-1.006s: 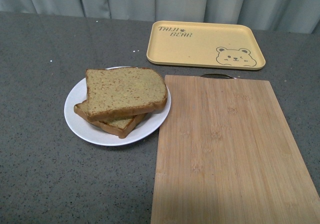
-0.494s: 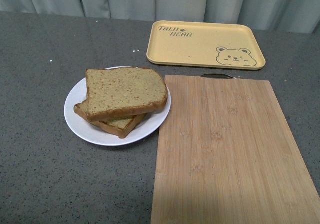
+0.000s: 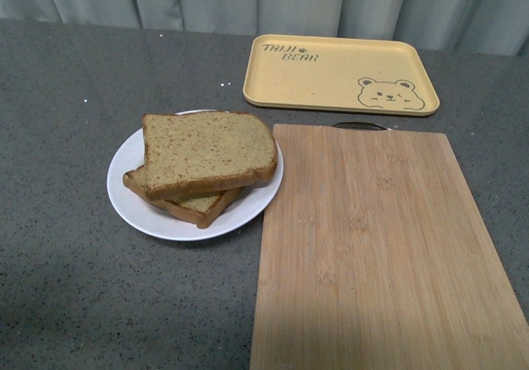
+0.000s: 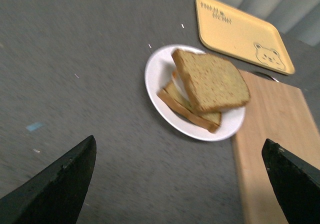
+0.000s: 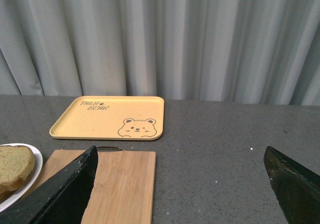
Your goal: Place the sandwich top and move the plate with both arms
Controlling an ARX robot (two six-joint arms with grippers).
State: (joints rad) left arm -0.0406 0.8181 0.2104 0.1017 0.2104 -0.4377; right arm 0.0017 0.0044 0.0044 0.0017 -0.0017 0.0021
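Observation:
The sandwich top (image 3: 207, 151), a plain tan-brown speckled slice, lies skewed on a lower slice on the round white plate (image 3: 132, 201), left of centre in the front view. The left wrist view shows the same stack (image 4: 210, 80) on the plate (image 4: 159, 76). My left gripper (image 4: 180, 184) is open and empty, hovering over the grey table short of the plate. My right gripper (image 5: 182, 184) is open and empty, over the table beside the board; the plate's edge (image 5: 27, 176) shows at that view's side. Neither arm shows in the front view.
A bamboo cutting board (image 3: 376, 246) lies right of the plate, touching or nearly touching its rim. A yellow bear tray (image 3: 339, 74) sits behind the board. Grey curtains hang at the back. The table (image 3: 66, 81) is dark grey.
The front view has shifted very slightly; the plate, bread, board and tray keep their places.

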